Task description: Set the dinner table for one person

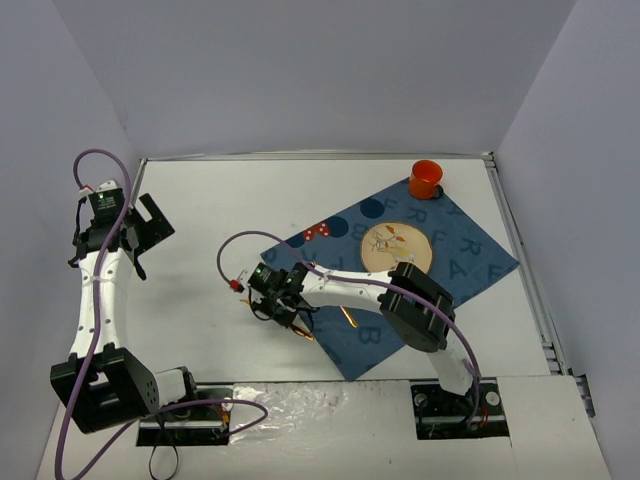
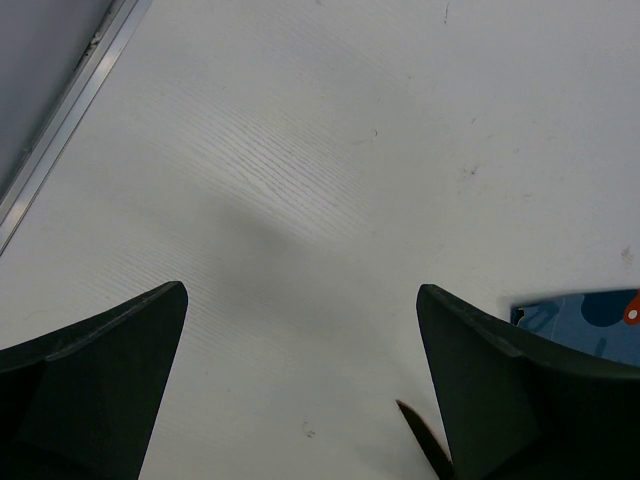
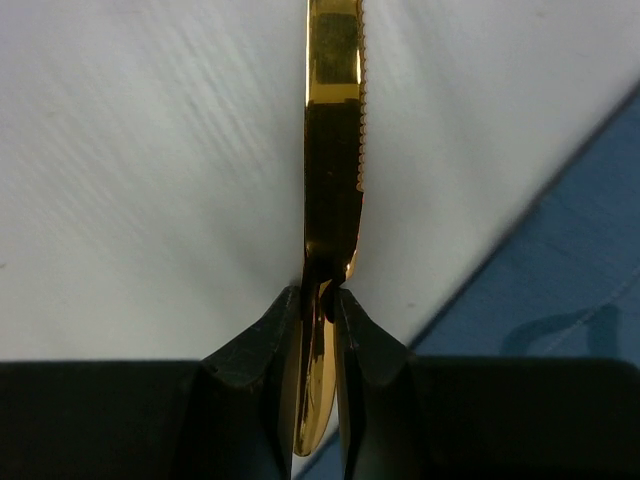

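My right gripper (image 1: 291, 316) (image 3: 320, 295) is shut on a gold knife (image 3: 335, 150) with a serrated edge. It holds the knife over the white dinner table (image 1: 200, 300), just left of the blue letter-printed cloth (image 1: 470, 262); the cloth's edge shows in the right wrist view (image 3: 570, 300). A round wooden plate (image 1: 397, 247) lies on the cloth. An orange cup (image 1: 425, 179) stands at the cloth's far corner. My left gripper (image 1: 157, 222) (image 2: 300, 290) is open and empty over bare table at the far left.
A thin gold utensil (image 1: 348, 316) lies on the cloth beside the right arm. A small red piece with white dots (image 1: 316, 232) sits at the cloth's left corner. Metal edging (image 1: 520, 240) rims the table, and white walls enclose it.
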Robot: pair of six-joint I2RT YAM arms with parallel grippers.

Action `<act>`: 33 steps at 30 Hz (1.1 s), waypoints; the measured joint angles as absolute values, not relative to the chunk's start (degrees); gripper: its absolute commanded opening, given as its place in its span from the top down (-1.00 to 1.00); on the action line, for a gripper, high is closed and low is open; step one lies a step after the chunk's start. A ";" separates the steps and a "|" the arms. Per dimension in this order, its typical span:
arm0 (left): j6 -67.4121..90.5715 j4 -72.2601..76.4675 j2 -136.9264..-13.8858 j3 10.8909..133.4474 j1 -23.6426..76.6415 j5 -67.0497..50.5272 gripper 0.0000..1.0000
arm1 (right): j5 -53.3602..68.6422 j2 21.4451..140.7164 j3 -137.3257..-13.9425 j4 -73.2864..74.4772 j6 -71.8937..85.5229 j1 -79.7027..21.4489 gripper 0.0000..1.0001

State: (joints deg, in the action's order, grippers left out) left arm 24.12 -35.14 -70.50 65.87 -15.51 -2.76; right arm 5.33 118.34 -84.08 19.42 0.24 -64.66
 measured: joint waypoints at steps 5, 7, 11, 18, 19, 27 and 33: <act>24.12 -35.14 -70.50 65.87 -15.51 -2.79 -0.94 | 5.24 116.06 -82.13 20.73 -1.38 -59.71 1.00; 24.10 -35.14 -70.48 65.87 -15.51 -2.79 -0.94 | 5.22 113.86 -81.16 21.33 -1.91 -57.63 1.00; 24.10 -35.16 -70.48 65.87 -15.51 -2.80 -0.94 | 5.35 108.19 -79.80 22.02 -3.01 -53.65 1.00; 24.10 -35.14 -70.19 65.87 -15.51 -3.28 -0.94 | 7.48 99.64 -79.76 23.52 -4.52 -46.98 1.00; 24.10 -35.14 -70.09 65.87 -15.51 -3.39 -0.94 | 7.81 98.89 -80.10 23.86 -4.52 -46.43 1.00; 24.10 -35.14 -69.82 65.87 -15.51 -4.58 -0.94 | 10.23 96.47 -84.32 25.19 -4.12 -45.41 1.00; 24.11 -35.04 -69.82 65.87 -15.51 -6.15 -0.94 | 10.82 94.07 -83.93 26.74 -5.30 -38.42 1.00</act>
State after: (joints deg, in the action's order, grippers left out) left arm 24.11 -35.04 -69.82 65.87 -15.51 -6.15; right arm 10.82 94.07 -83.93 26.74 -5.30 -38.42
